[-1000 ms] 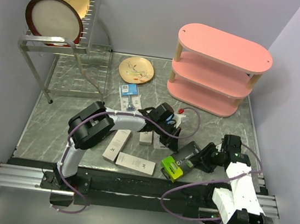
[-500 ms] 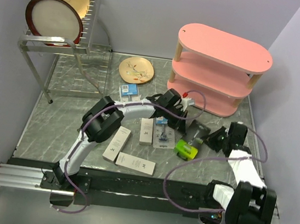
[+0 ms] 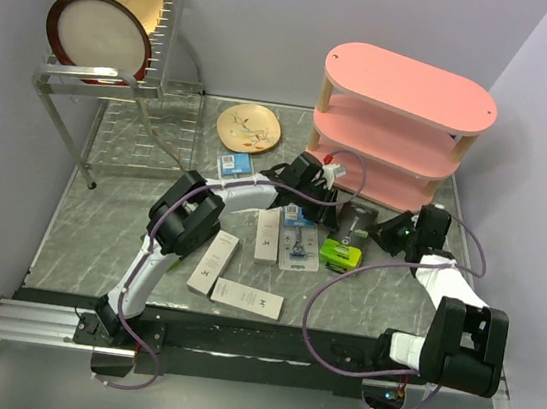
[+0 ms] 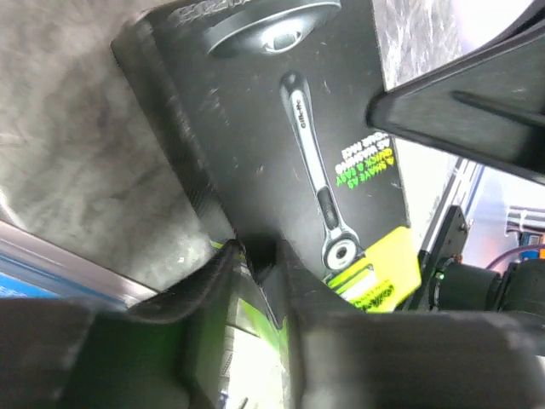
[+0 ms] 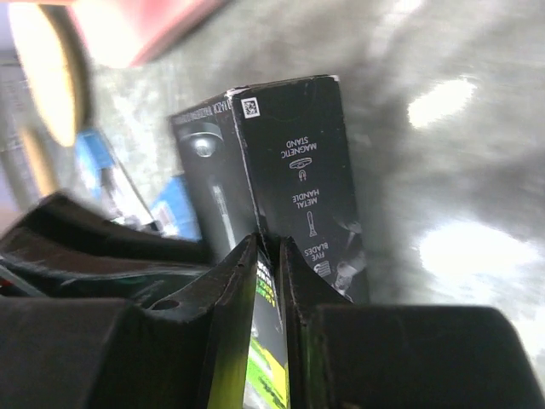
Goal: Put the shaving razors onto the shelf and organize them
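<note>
1. My left end effector (image 3: pixel 336 211) is stretched across the bench (image 3: pixel 111 213) to about 2 o'clock of its middle. My right end effector (image 3: pixel 384 231) sits just at 3 o'clock of it. The black-and-green razor box (image 3: pixel 343 254) is between the two.
2. In my left wrist view, my left end effector (image 4: pixel 260 256) is narrow, its tips at the near edge of the box (image 4: pixel 315 128). The black face shows a printed razor, and the green end points to 5 o'clock. I cannot tell whether I am pinching that edge or only touching it.
3. In my right wrist view, my right end effector (image 5: pixel 268 251) is also narrow. A corner of the box (image 5: pixel 298 170) runs down into the gap, and a strip of green shows between my fingers. Whether that is a firm hold I cannot tell.
4. The box is on or just over the bench at 6 o'clock of the pink shelf (image 3: pixel 411 81), near its lowest board and not on it.
5. A blue-white razor card (image 3: pixel 296 243) lies just at 9 o'clock of the box, with a slim white box (image 3: pixel 267 236) touching or nearly touching its left side.
6. Two more white boxes (image 3: pixel 213 262) (image 3: pixel 246 299) lie toward 7 o'clock.
7. A second blue card (image 3: pixel 235 165) lies at 11 o'clock, near a small plate (image 3: pixel 249 126).
8. A wire dish rack (image 3: pixel 98 81) holding two plates stands at 10 o'clock.
</note>
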Robot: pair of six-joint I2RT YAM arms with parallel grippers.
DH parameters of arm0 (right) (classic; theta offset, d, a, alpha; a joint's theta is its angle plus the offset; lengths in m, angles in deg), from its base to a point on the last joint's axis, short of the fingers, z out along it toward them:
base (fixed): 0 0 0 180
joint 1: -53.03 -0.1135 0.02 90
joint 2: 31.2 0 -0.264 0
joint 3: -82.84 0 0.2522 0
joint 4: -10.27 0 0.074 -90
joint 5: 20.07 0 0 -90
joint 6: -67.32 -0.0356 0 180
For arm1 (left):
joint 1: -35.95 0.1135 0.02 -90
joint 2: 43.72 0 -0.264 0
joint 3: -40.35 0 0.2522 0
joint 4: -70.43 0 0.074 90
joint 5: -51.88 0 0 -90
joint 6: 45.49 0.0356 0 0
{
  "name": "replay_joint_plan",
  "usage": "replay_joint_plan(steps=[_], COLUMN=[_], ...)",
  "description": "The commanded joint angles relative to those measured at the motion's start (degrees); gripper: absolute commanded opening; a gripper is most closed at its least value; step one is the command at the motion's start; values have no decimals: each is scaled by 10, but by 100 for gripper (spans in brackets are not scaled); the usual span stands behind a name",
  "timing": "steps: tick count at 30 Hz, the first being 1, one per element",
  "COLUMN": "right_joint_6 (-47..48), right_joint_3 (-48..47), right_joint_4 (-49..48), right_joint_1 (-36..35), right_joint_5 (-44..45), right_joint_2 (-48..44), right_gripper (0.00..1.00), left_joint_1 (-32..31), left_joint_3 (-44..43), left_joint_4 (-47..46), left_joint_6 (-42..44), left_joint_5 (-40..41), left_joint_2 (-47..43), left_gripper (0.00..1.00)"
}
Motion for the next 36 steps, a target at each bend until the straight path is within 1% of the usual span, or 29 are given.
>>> replay_joint_plan(steps=[1, 2, 3, 7, 10, 13, 14, 18, 20, 21, 23, 24, 25, 26, 27, 28, 29, 30, 31, 32, 33, 34, 35, 36], right_joint_6=[-84, -85, -86, -95, -89, -90, -90, -77, -48, -7, 59, 145, 200, 261, 366, 413, 457, 533, 565, 620, 643, 661, 694, 703], right_joint_3=[-46, -53, -56, -76, -89, -87, -87, -98, -118, -144, -178, -218, -240, -261, -288, -297, -307, -325, -328, -327, -309, -294, -264, -250], right_joint_4=[-101, -103, -104, -113, -109, -103, -103, -100, -93, -71, -36, 25, 63, 108, 172, 197, 227, 284, 308, 324, 341, 342, 344, 338], right_joint_1=[-83, -83, -101, -124, -137, -143, -143, -141, -134, -130, -127, -127, -127, -128, -143, -145, -145, -145, -144, -143, -142, -139, -138, -138], right_joint_5=[-169, -167, -164, -162, -156, -151, -150, -149, -163, -170, -199, -202, -202, -153, -116, -97, -62, -48, -31, -6, 8, 17, 23, 42], right_joint_2=[-6, -4, 3, 25, 37, 44, 42, 24, 3, -5, -21, -28, -32, -36, -41, -42, -40, -34, -27, -28, -34, -56, -68, -81], right_gripper=[23, 23, 23, 23, 23, 23, 23, 23, 28, 38, 47, 55, 58, 60, 75, 80, 83, 89, 92, 95, 96, 96, 100, 100], left_joint_1=[-41, -41, -40, -41, -40, -31, -22, 1, 12, 15, 23, 26, 28, 30, 30, 30, 30, 31, 33, 35, 37, 41, 41, 42], left_joint_3=[35, 40, 45, 48, 52, 79, 106, 160, 173, 178, 191, 200, 206, 211, 217, 229, 233, 236, 242, 244, 247, 247, 248, 252], left_joint_4=[-19, -25, -29, -19, 10, 27, 25, 12, 13, 7, 1, -2, -5, -10, -21, -27, -28, -34, -39, -45, -50, -54, -55, -55], left_joint_6=[-17, -26, -28, -27, -24, -41, -47, -57, -56, -56, -52, -50, -49, -49, -45, -42, -39, -40, -42, -46, -52, -54, -54, -53], left_joint_5=[26, 20, 19, 29, 69, 87, 86, 71, 58, 43, 30, 12, 2, -8, -10, -16, -15, -17, -24, -28, -32, -35, -36, -34], left_joint_2=[44, 44, 44, 45, 38, 7, -4, -48, -63, -75, -86, -97, -100, -105, -113, -117, -120, -126, -129, -130, -134, -135, -136, -140], left_gripper=[47, 50, 53, 54, 57, 58, 57, 56, 56, 56, 57, 60, 73, 74, 74, 74, 74, 75, 75, 75, 75, 74, 74, 74])
